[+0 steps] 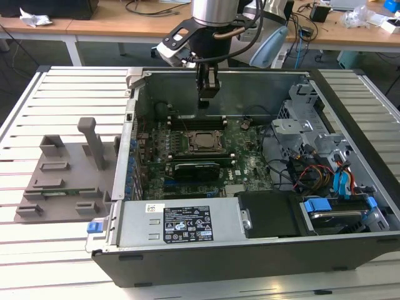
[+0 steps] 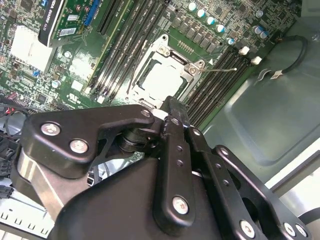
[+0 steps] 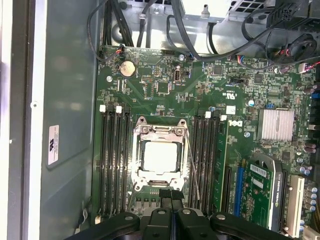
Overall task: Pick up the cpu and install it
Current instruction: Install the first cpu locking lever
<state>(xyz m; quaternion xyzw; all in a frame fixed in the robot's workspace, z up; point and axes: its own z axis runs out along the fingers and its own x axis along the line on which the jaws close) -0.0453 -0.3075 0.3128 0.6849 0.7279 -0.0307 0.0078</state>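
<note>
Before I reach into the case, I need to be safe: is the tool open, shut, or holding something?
Tool: shut, holding nothing; the cpu lies in the socket.

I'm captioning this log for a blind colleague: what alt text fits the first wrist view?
The silver cpu sits in the socket frame at the middle of a green motherboard, dark memory slots on both sides. The black tool, shut, hangs above the board near the socket's edge.

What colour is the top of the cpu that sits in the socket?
Pale silver, glaring almost white; the cpu shows best in the first wrist view.
</note>
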